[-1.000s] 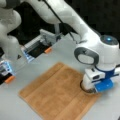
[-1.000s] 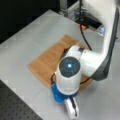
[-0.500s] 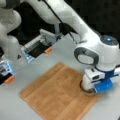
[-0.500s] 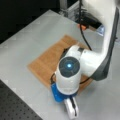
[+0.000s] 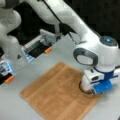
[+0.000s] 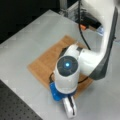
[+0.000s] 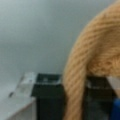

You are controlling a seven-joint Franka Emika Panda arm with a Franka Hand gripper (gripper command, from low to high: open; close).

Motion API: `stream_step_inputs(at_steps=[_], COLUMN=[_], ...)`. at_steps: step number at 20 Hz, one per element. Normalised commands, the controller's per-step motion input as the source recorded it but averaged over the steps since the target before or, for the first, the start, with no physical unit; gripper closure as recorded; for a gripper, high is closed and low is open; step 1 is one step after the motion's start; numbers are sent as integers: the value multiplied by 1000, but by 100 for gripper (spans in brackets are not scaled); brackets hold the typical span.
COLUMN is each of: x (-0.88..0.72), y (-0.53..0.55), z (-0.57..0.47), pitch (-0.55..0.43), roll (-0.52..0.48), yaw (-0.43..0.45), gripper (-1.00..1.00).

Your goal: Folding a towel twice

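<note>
Towel (image 5: 57, 95): orange-brown terry, one piece, lay flat and unfolded on the grey table (image 5: 62, 55), set as a diamond in both front views, long axis running from a front view's lower right toward its upper left (image 6: 50, 60). Border bands ran parallel to its edges. Open room: bare table lay past the towel's edge toward a front view's left and top (image 6: 30, 37); a dark perforated board (image 6: 15, 105) bounded the table at that view's bottom left. My gripper (image 7: 75, 97): down at the towel's edge on a front view's right (image 5: 87, 87), largely hidden there beneath my own wrist housing and its blue block (image 5: 103, 86). In the wrist view my two black fingers (image 7: 48, 100) stood on either side of a raised fold of towel (image 7: 82, 75), closed upon it (the cloth arched up and over between them, lifted off the table at that spot). Remainder of the towel: lying flat, no fold made yet. Other items: orange-tipped fixtures (image 5: 47, 50) and a metal bracket (image 5: 48, 37) stood well apart from the towel, beyond its far corner, beside a second white arm base (image 5: 12, 47).
</note>
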Motion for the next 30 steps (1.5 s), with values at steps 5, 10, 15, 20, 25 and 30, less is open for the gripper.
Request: stream_step_inputs(at_steps=[5,10,15,20,25,30], x=[-129,-233,-234,-361,-650,-690], y=[143,104,-10,-44,9,-64], z=[16,175,160,154,160,79], pitch=[42,110,111,19,15,-8], roll=[-20,-15,9,75,136,158], yaw=[-112,-110,-75,107,153,95], gripper=[100,100,100,100,100,100])
